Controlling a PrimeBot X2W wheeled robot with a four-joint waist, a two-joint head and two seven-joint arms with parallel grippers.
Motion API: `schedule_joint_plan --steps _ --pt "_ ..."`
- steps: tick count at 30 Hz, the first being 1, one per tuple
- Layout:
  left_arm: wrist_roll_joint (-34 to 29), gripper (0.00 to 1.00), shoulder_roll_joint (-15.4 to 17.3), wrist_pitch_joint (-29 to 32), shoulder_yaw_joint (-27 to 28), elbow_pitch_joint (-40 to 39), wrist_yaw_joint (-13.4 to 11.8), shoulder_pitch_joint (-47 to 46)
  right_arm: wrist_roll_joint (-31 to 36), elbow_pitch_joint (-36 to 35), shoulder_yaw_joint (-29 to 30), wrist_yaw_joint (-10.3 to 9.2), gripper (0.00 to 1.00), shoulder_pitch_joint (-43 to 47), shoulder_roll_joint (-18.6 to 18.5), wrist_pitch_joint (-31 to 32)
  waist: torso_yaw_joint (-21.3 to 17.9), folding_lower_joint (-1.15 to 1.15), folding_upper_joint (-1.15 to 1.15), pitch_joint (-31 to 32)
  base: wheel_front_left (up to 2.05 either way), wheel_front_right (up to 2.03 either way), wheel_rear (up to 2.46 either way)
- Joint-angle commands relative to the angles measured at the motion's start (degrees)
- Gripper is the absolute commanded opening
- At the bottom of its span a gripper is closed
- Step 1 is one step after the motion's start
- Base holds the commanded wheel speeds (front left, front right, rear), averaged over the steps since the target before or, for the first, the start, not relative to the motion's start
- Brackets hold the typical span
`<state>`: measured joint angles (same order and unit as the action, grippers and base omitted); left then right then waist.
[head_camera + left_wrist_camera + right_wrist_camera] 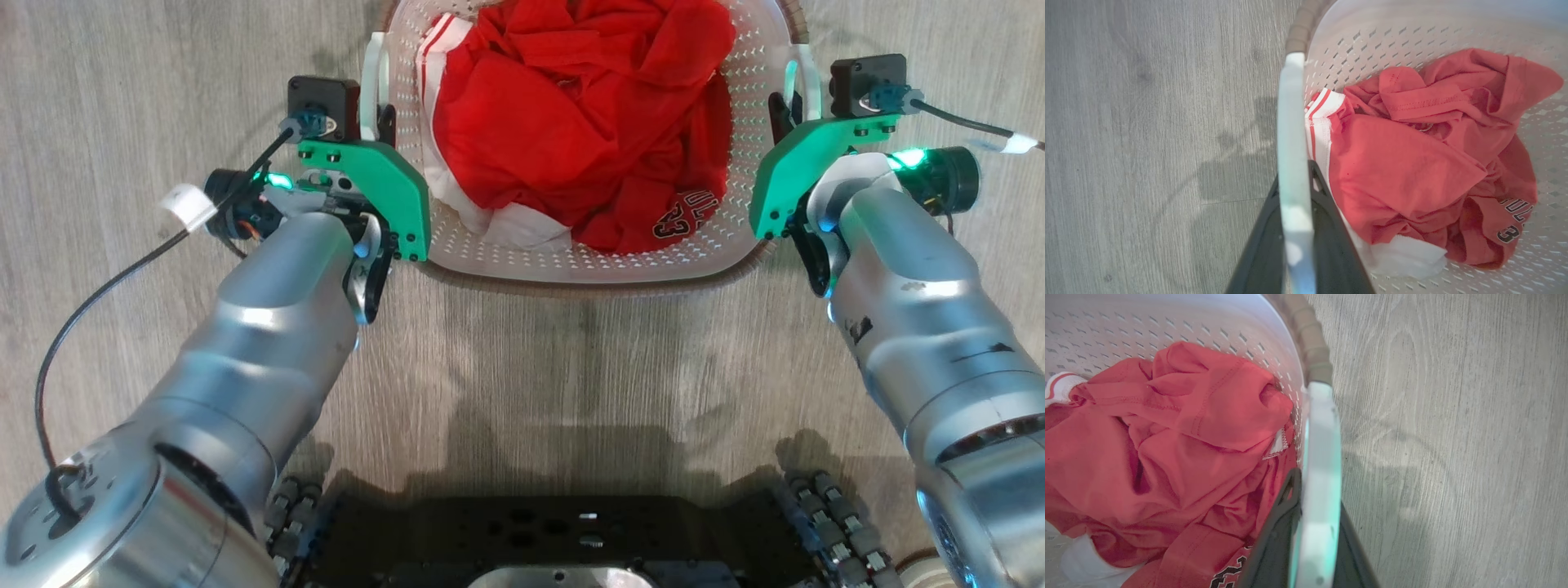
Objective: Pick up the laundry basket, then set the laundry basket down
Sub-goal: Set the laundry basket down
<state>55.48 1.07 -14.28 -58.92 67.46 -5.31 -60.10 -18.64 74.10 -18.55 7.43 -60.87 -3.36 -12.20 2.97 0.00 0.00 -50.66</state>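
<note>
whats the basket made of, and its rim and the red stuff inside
The laundry basket looks like moulded white plastic, smooth and slightly glossy, with rows of holes. Its rim is brown, matte and ribbed in segments, perhaps plastic or a wrap. The red clothes are soft fabric, creased, with stitched hems.

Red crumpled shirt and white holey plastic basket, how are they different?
The red crumpled shirt is bunched into folds; the white holey plastic basket keeps a smooth rounded shape. The shirt has dark print; the basket has rows of little holes and a brown rim. The shirt lies inside the basket. Both show some white.
</note>
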Motion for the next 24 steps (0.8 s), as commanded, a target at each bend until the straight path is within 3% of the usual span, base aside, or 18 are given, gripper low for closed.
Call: schedule_joint_plan --steps 1,12,15,16,17,19,21,22,24 --pt "-0.4 0.0 1.8 -0.7 0.8 -0.2 -0.5 -0.6 0.7 -0.1 -0.8 0.06 0.0 1.7 0.5 -0.4 0.0 0.0 0.0 0.0 0.0 0.0 0.0" --pt "0.7 0.0 1.8 -0.7 0.0 0.5 -0.5 -0.4 0.0 -0.1 -1.6 0.06 0.0 1.7 0.5 -0.3 -0.1 0.0 0.0 0.0 0.0 0.0 0.0" --pt "1.4 0.02 1.8 -0.7 0.0 0.5 -1.1 -0.3 -0.1 -0.1 -1.8 0.06 0.19 1.8 0.5 -0.3 -0.1 0.0 0.0 0.2 0.0 0.0 0.0" --pt "1.5 0.28 1.8 -0.7 -0.1 0.6 -1.2 -0.2 -0.1 -0.1 -1.8 0.06 0.3 1.8 0.5 -0.2 -0.1 0.0 0.0 0.2 0.0 0.0 0.0" --pt "1.7 0.32 1.8 -0.7 -0.3 0.6 -1.2 -0.2 -0.2 -0.1 -1.8 0.06 0.42 1.8 0.5 -0.2 -0.1 0.0 0.0 0.3 0.0 0.0 0.0" --pt "2.2 0.44 1.8 -0.6 -0.6 0.8 -1.3 -0.1 -0.2 -0.1 -1.9 0.06 0.58 1.8 0.5 -0.2 -0.1 0.0 0.0 0.3 0.0 0.0 0.0" --pt "2.7 0.56 1.8 -0.4 -0.9 0.9 -1.4 0.0 0.0 -0.1 -1.8 0.06 0.95 1.8 0.5 -0.2 -0.1 0.0 0.0 0.4 0.0 0.0 0.0" --pt "3.0 0.73 1.8 -0.4 -1.0 0.9 -1.4 0.0 0.1 -0.1 -1.7 0.06 1.0 1.8 0.5 -0.2 -0.1 0.0 0.0 0.5 0.0 0.0 0.0" --pt "3.4 1.0 1.8 -0.3 -1.4 0.9 -1.6 0.1 0.3 -0.1 -1.5 0.06 1.0 1.8 0.5 -0.2 0.0 0.0 0.0 0.6 0.0 0.0 0.0"
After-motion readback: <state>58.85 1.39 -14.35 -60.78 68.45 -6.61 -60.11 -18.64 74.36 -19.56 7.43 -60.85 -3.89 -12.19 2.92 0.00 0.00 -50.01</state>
